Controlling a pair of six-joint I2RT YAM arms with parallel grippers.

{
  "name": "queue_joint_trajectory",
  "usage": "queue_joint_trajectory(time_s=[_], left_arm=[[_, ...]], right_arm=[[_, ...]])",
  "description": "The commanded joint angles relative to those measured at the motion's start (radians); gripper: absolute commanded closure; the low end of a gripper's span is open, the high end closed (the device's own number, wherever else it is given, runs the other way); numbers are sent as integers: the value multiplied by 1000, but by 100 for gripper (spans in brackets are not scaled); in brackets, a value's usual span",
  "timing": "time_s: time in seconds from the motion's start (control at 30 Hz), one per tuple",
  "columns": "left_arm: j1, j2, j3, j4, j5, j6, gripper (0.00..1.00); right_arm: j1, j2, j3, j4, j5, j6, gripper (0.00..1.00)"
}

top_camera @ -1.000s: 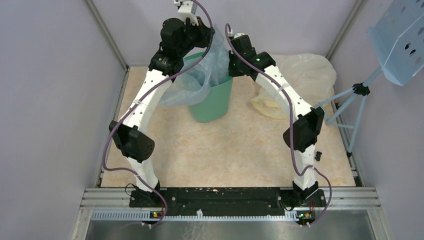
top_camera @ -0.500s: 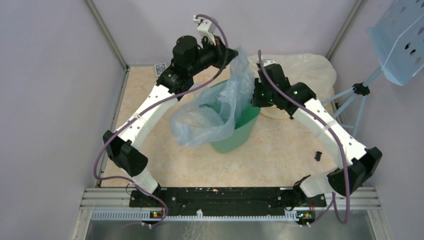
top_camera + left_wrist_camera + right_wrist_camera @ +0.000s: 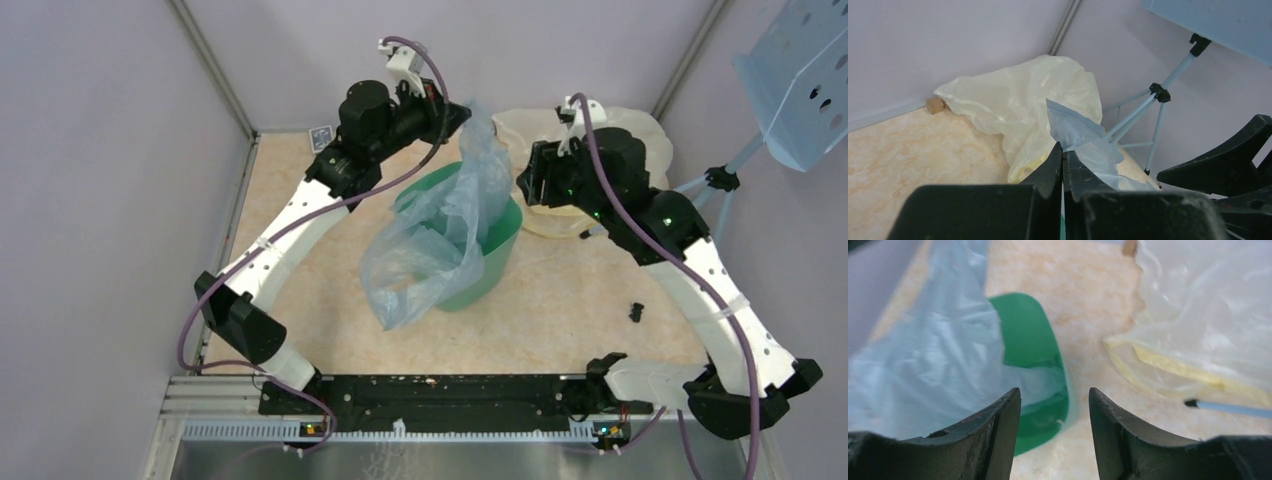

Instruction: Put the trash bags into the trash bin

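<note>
The pale blue trash bag point(image 3: 430, 245) is held up by its top corner in my left gripper point(image 3: 462, 108), which is shut on it above the back rim of the trash bin point(image 3: 498, 250). Part of the bag lies inside the mint-green bin. Most of it spills over the front-left rim and hangs down to the table. In the left wrist view the jaws point(image 3: 1063, 148) pinch a fold of the bag point(image 3: 1083, 132). My right gripper point(image 3: 526, 180) stands open just right of the bin, holding nothing. Its wrist view shows the gripper point(image 3: 1054, 392) above the bin's rim point(image 3: 1030, 335), with the bag point(image 3: 933, 365) to the left.
A cream-yellow plastic bag point(image 3: 600, 130) lies at the back right corner, close behind my right gripper. A blue tripod point(image 3: 720, 180) with a perforated panel stands at the right edge. A small black piece point(image 3: 637, 311) lies on the table. Walls close in left and behind.
My right gripper has opened, let go of the bag and drawn back to the right. The bin and bag have shifted right and nearer. More of the bag now hangs outside the front.
</note>
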Motion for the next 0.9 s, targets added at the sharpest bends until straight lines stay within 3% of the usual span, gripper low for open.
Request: queue_joint_trajectory(time_s=[0.0,0.23,0.4,0.53,0.6,0.77,0.87], left_arm=[[-8,-101,4,27,-75,-43,100],[-28,-167,-23,2,-107,-166,100],[-47,-195,-35,-27,-111,-220,100],[-59,-202,-42,-45,-91,-259,100],[-64,-206,-48,-49,-78,-271,100],[-77,-236,-80,-44,-52,-306,100],[-81,-261,-106,-26,-12,-337,100]], right_arm=[[9,-30,116,101,-194,-43,47],[10,19,168,223,-426,66,44],[14,54,209,275,-458,95,44],[14,69,208,333,-518,107,53],[14,77,212,337,-523,112,54],[14,92,224,297,-429,71,46],[15,98,211,288,-372,39,55]])
